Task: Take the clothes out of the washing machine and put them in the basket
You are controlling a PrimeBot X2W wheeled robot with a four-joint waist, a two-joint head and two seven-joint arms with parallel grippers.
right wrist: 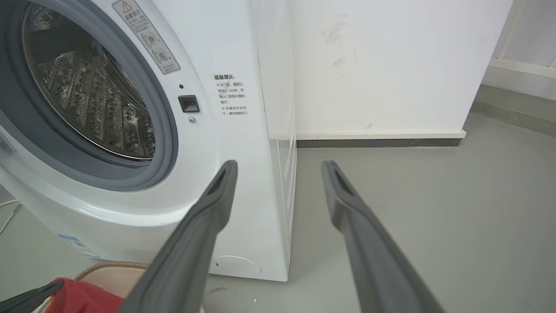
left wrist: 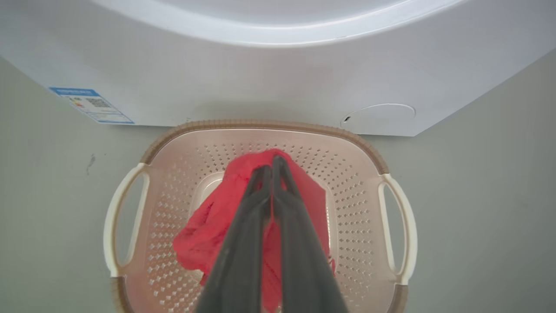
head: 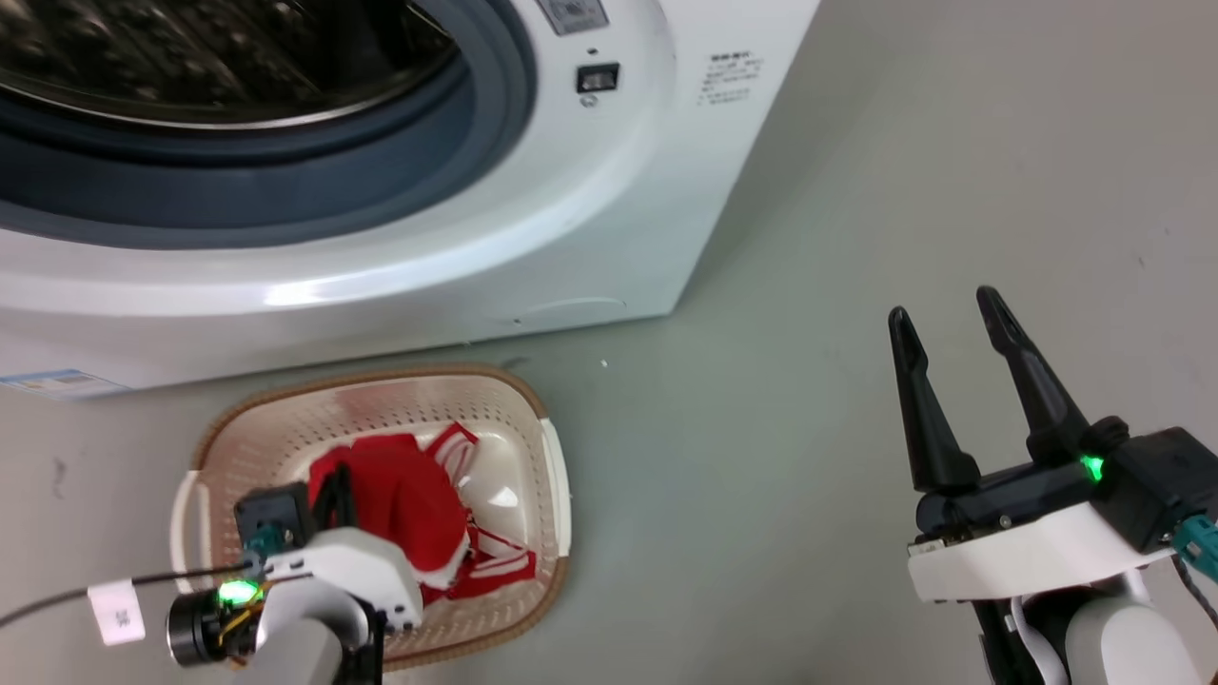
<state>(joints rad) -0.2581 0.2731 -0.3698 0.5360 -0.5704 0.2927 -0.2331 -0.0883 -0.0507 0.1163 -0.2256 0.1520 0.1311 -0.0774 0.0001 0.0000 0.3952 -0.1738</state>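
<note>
Unloading stage, seen from the head and both wrists. The left tool (head: 330, 493) (left wrist: 272, 161) hangs over the basket (head: 381, 373) (left wrist: 260, 125) with its two fingers pressed together, apparently pinching a fold of the plain red garment (head: 409, 504) (left wrist: 208, 234), which drapes down from the tips into the basket's middle. Beneath and beside it lies the striped jersey (head: 495, 563), its white-banded trim towards the robot's right wall of the basket. The deciding relation is vertical: the basket floor lies straight below the left tool, so a release alone should land the cloth inside the rim. The basket stands on the floor (head: 761, 428), just before the washing machine (head: 590, 238) (left wrist: 278, 65) (right wrist: 243, 143), whose drum (head: 190, 57) (right wrist: 87, 100) shows bare steel in the part visible; its far depths cannot be judged. The right tool (head: 944, 306) (right wrist: 280, 167) is spread and holds nothing, well apart from the basket, off the machine's right corner, so the left arm is much the nearer. Nothing stands between cloth and basket; the one hazard judged is fabric clinging to the fingers on opening.
</note>
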